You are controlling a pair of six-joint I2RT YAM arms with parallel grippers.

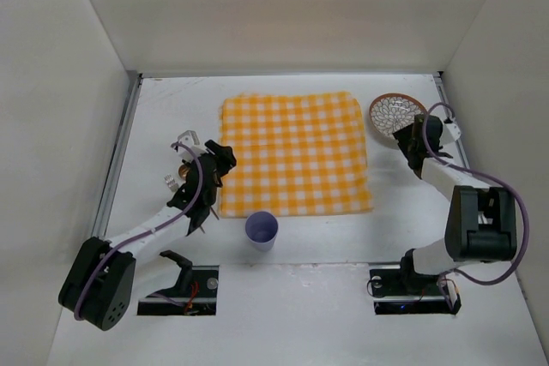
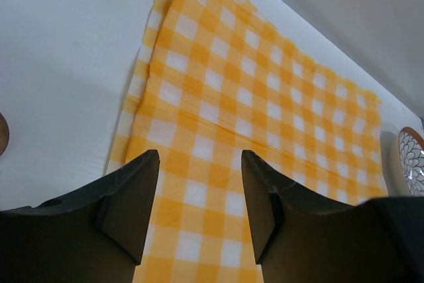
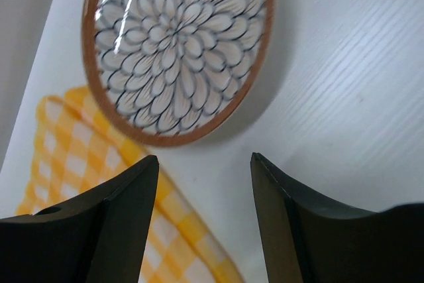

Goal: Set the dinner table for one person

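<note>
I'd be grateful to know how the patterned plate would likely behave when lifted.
The plate looks glazed, with glare on it, so it is probably stiff and slippery. It seems ceramic, hence likely breakable. Its shallow rim may be awkward to pinch.

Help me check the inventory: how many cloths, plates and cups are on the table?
Cloth: 1
Plate: 1
Cup: 1
Total: 3
Partly hidden cutlery is not counted.
</note>
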